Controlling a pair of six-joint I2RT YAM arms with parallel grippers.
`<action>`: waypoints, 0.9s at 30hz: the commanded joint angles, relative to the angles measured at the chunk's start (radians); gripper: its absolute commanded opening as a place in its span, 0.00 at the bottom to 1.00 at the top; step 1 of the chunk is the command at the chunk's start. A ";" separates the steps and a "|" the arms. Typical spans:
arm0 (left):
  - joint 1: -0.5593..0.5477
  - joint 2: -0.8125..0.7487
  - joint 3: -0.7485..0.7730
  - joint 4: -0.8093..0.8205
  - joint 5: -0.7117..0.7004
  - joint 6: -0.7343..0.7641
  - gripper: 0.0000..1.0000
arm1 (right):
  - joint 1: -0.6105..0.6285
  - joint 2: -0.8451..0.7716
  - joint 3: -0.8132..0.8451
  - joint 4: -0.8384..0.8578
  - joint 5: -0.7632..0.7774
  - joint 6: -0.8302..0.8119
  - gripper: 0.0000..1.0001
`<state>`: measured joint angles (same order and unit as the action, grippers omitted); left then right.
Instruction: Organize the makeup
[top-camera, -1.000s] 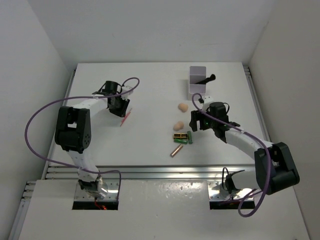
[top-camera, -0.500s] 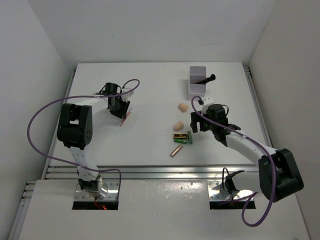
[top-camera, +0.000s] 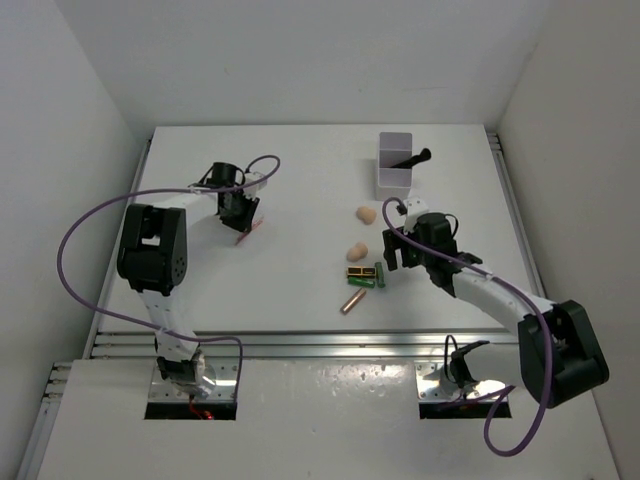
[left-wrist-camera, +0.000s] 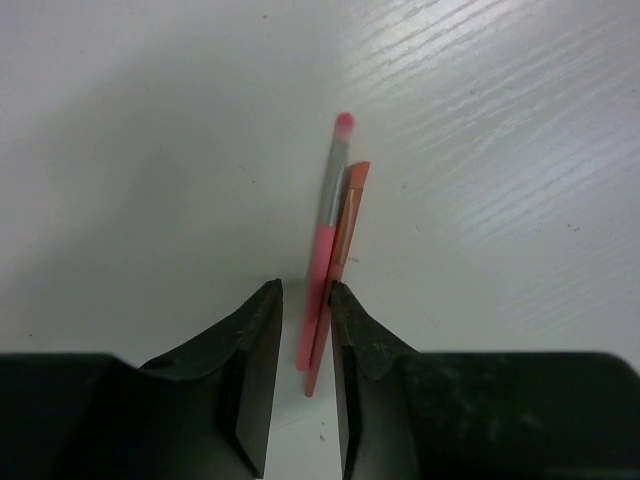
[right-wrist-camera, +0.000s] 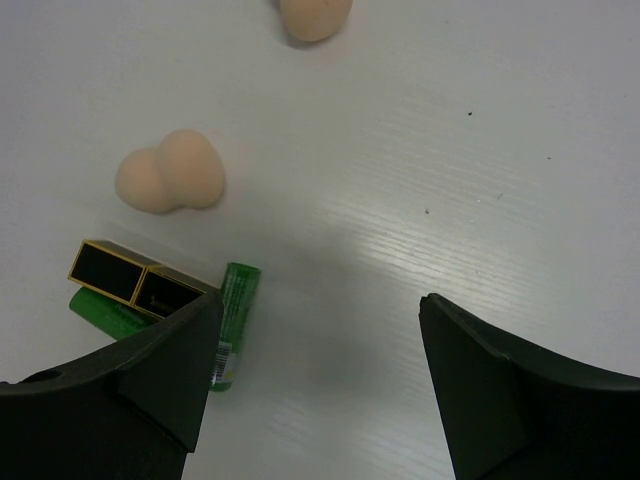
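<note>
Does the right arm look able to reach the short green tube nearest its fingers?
Probably yes. The right gripper hovers just beside the short green tube with its fingers wide apart, and nothing lies over it, though the gold-black rectangular tube lies close beside it.

Lighting: bright, even, diffuse.
We log faint soft shadows, a mild sheen on the table at upper right in both wrist views, and dark, slightly soft fingers along their lower edges.
</note>
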<state>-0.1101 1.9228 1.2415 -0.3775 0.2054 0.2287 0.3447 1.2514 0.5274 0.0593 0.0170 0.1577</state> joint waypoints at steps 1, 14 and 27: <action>-0.013 0.039 0.025 0.002 -0.060 0.020 0.31 | 0.005 -0.035 -0.009 0.028 0.011 -0.024 0.81; -0.013 0.061 0.059 -0.047 -0.029 0.080 0.23 | 0.004 -0.069 -0.049 0.042 0.018 -0.029 0.81; -0.013 0.038 0.039 -0.069 0.003 0.141 0.48 | 0.005 -0.092 -0.075 0.051 0.028 -0.027 0.82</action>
<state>-0.1181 1.9560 1.2819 -0.3950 0.1844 0.3511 0.3447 1.1835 0.4503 0.0734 0.0277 0.1341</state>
